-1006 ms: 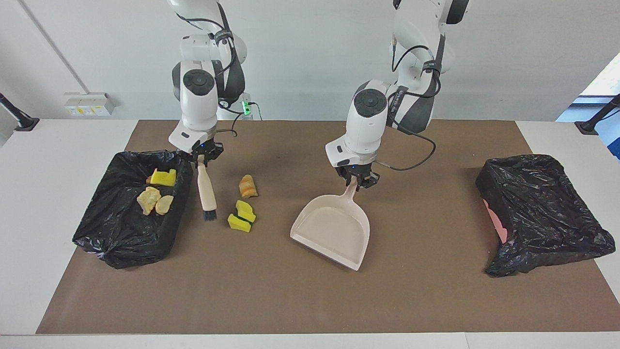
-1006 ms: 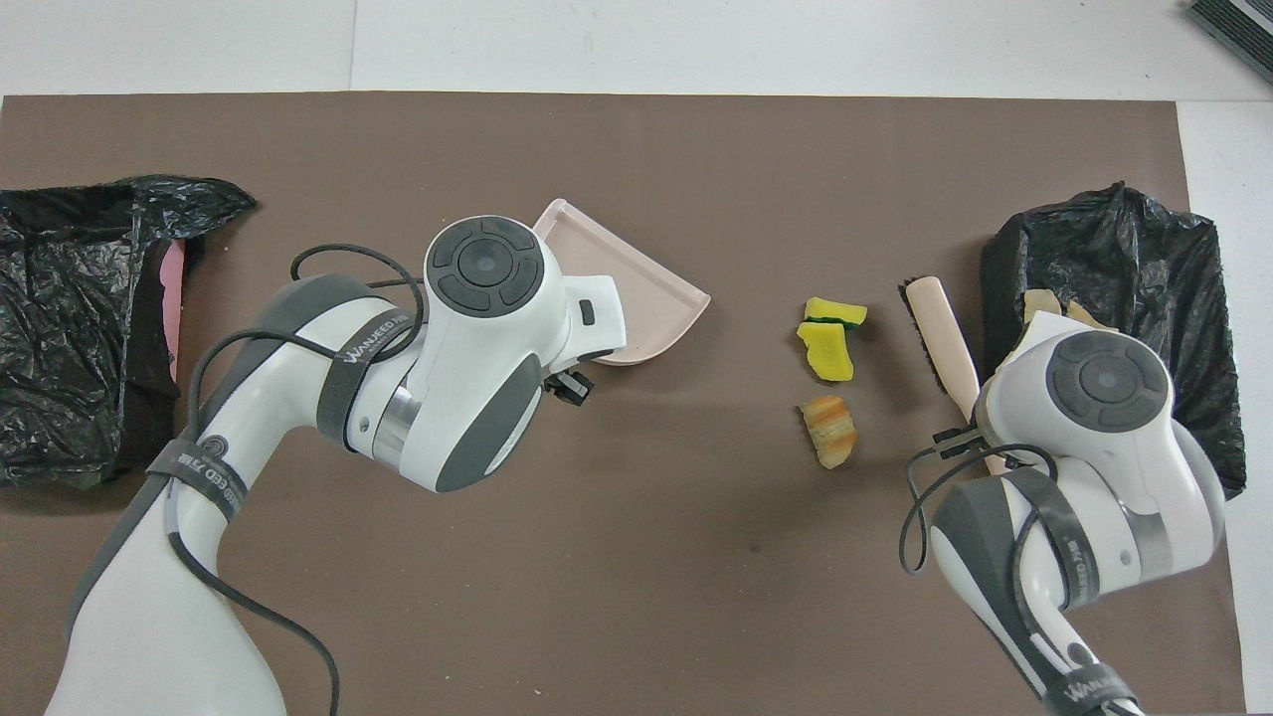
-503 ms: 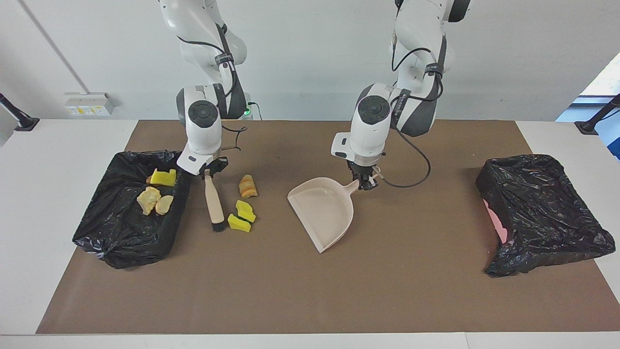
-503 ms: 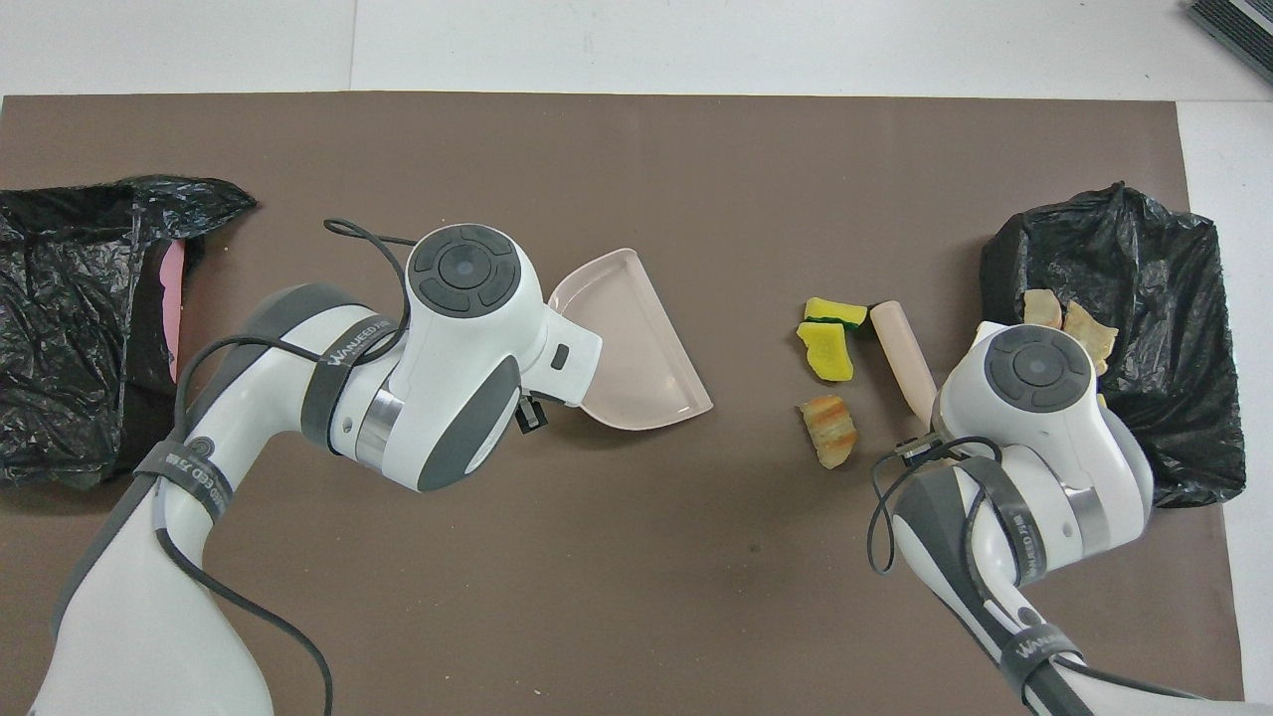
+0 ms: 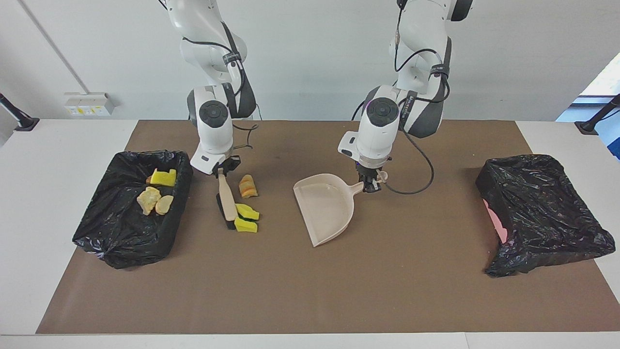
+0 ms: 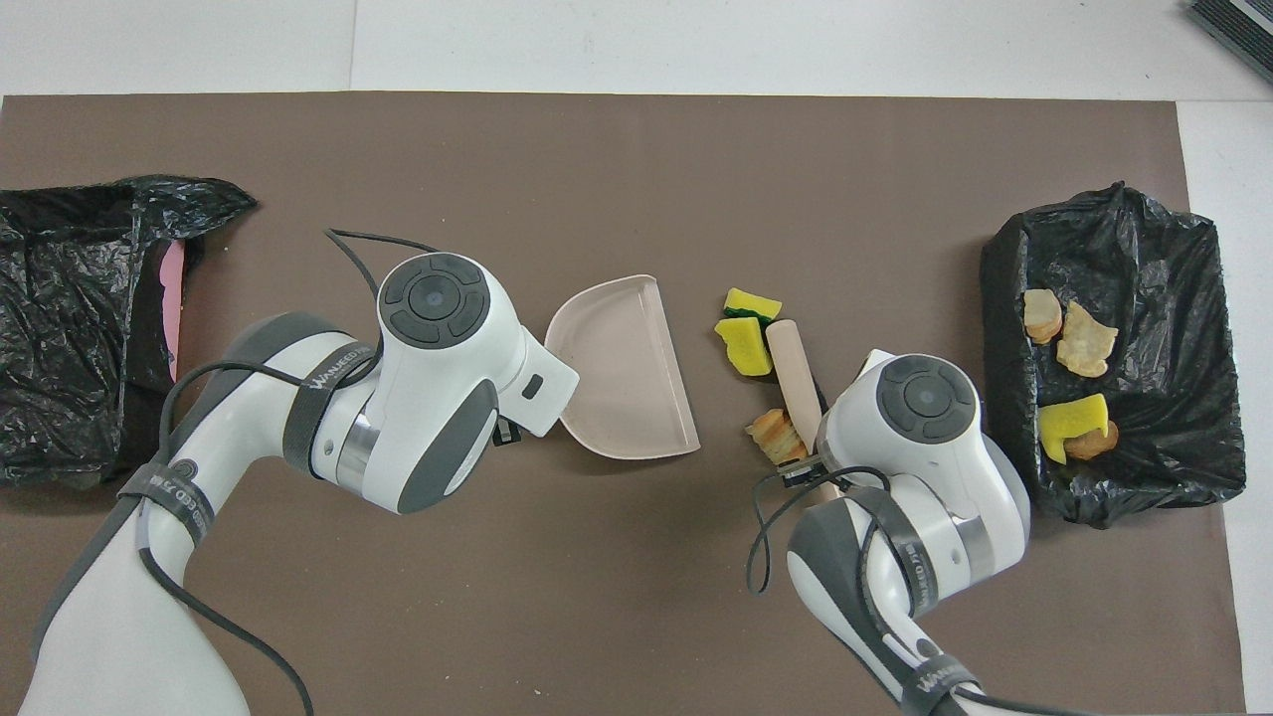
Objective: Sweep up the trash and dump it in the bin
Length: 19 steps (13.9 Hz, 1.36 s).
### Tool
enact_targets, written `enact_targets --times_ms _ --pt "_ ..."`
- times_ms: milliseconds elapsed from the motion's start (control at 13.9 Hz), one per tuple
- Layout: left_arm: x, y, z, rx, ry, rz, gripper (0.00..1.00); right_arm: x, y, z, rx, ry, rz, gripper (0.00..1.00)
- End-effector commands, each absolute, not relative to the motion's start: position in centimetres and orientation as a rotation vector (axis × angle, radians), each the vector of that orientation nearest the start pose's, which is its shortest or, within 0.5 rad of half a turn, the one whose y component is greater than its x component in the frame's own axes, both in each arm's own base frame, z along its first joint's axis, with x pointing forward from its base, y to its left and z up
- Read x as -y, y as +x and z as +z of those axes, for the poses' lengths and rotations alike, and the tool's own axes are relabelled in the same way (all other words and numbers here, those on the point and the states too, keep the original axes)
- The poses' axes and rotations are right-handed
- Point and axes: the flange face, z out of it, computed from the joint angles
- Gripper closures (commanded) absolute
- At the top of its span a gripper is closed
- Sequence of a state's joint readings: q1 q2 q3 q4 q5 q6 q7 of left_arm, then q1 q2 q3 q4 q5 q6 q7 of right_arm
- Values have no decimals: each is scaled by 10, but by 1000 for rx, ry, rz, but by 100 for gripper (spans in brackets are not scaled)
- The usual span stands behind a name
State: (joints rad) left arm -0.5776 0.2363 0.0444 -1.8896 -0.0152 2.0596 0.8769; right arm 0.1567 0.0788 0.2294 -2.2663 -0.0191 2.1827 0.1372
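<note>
We hold the brush [image 5: 225,198] with our right pincer [image 5: 222,170], pressed tight on its handle. We hold the dustpan [image 5: 325,206] with our left pincer [image 5: 369,184], pinching its handle too.

A moment ago the brush stood beside the full bin [image 5: 131,206], a little way from the loose trash. Now its black bristles touch the 2 yellow sponge bits [image 5: 246,218], and they have slid toward the dustpan. The bread lump [image 5: 248,186] sits just beside the brush handle, nearer to the robots than the sponge bits, and it has slid along with them.

The dustpan has turned as well. Its open mouth now faces the brush, and it lies low on the brown surface [image 5: 310,291].

We think this means the sweep has begun. 3 bits are on the surface between the brush and the dustpan. 4 more bits [image 6: 1069,378] lie in the full bin. The other bin [image 5: 537,213] is well apart from the dustpan, at the left arm's end.

Next we should push the 3 bits into the dustpan.
</note>
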Motion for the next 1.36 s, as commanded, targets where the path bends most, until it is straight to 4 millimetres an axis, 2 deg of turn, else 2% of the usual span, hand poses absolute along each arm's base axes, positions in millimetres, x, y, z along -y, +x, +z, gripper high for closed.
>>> enact_targets --times_ms 0,215,287,359,431,503,646,718,790,862,934,1006,1077,1149,1293 --pt "296 509 372 -2007 -2419 85 100 -239 470 309 399 -3092 248 100" --pt "297 507 367 -1962 -2452 66 100 -295 456 326 319 -2945 270 100" --pt "297 507 367 -1962 -2452 66 100 -302 455 331 300 -2921 277 100" --pt "298 507 367 -1951 -2461 63 100 -311 454 345 295 -2906 283 100" --pt "298 507 367 -1926 -2479 61 100 -308 453 363 291 -2908 323 100" --pt "299 507 367 -1904 -2495 56 100 -306 453 389 306 -2906 351 100" --pt "299 507 368 -1898 -2499 54 100 -275 460 431 292 -2925 378 100" --pt "299 506 367 -1898 -2500 56 100 -252 472 439 276 -2957 370 100" --pt "300 506 366 -1902 -2496 49 100 -243 481 440 342 -3020 337 100" --pt "300 506 367 -1904 -2495 46 100 -235 485 439 371 -3074 316 100" --pt "300 506 367 -1904 -2495 46 100 -217 489 434 360 -3116 319 100" --pt "300 506 366 -1904 -2495 49 100 -186 494 423 313 -3151 356 100" --pt "300 505 365 -1906 -2493 51 100 -168 487 402 278 -3180 410 100" --pt "299 505 365 -1904 -2495 51 100 -158 478 388 231 -3192 447 100" --pt "298 506 365 -1904 -2495 51 100 -141 454 377 83 -3220 473 100"
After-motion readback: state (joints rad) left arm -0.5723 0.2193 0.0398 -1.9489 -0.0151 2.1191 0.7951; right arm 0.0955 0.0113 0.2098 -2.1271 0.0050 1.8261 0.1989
